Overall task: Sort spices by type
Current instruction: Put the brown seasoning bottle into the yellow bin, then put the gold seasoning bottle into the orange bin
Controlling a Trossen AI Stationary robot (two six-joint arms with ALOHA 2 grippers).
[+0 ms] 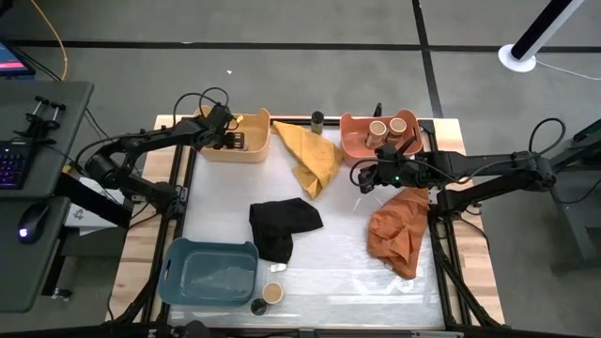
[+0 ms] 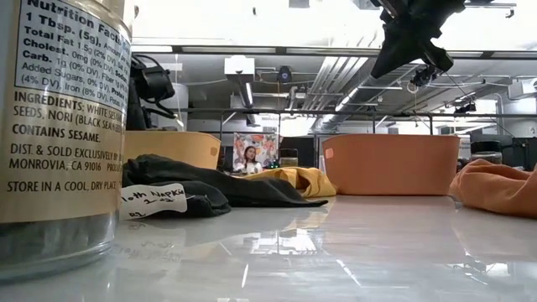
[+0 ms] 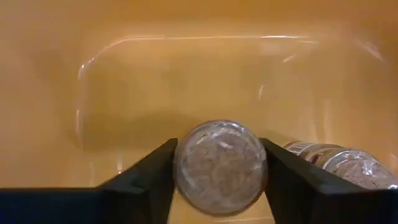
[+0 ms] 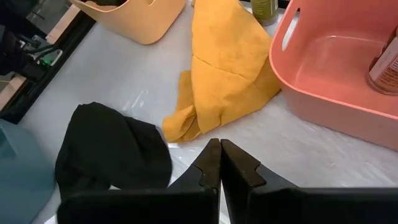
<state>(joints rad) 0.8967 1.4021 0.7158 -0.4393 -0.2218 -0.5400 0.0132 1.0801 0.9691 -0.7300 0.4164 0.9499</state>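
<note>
Nearest the low camera you have a spice jar point(image 2: 59, 134) filling the picture's left edge, its label readable; from above it shows as a small dark-topped jar point(image 1: 258, 306) at the table's front edge, just beside a tan-lidded jar point(image 1: 272, 293) and the blue bin point(image 1: 208, 272).

Look at the left wrist view for what no other camera gives you: the left gripper point(image 3: 219, 171) is down inside the yellow bin point(image 3: 205, 74), and a clear jar point(image 3: 219, 166) of grey-brown spice sits between its two fingers point(image 3: 146, 180). Whether the fingers press it or have just let go, you cannot tell from here. Another jar point(image 3: 348, 165) stands upright just beside it on the bin floor. From above you only see that left gripper point(image 1: 225, 131) over the yellow bin point(image 1: 254, 150) at the table's back left.

Your right gripper point(image 1: 366, 176) hovers above the table, between the yellow cloth point(image 1: 310, 155) and the orange cloth point(image 1: 399, 230), just in front of the salmon bin point(image 1: 355, 143). Its wrist view shows its fingers point(image 4: 208, 165) clenched together on nothing, over the black cloth point(image 4: 112, 149) and yellow cloth point(image 4: 227, 68).

Two tan-lidded jars point(image 1: 387, 128) stand in the salmon bin. A dark-lidded jar point(image 1: 317, 119) stands on the table at the back, between the yellow and salmon bins.
</note>
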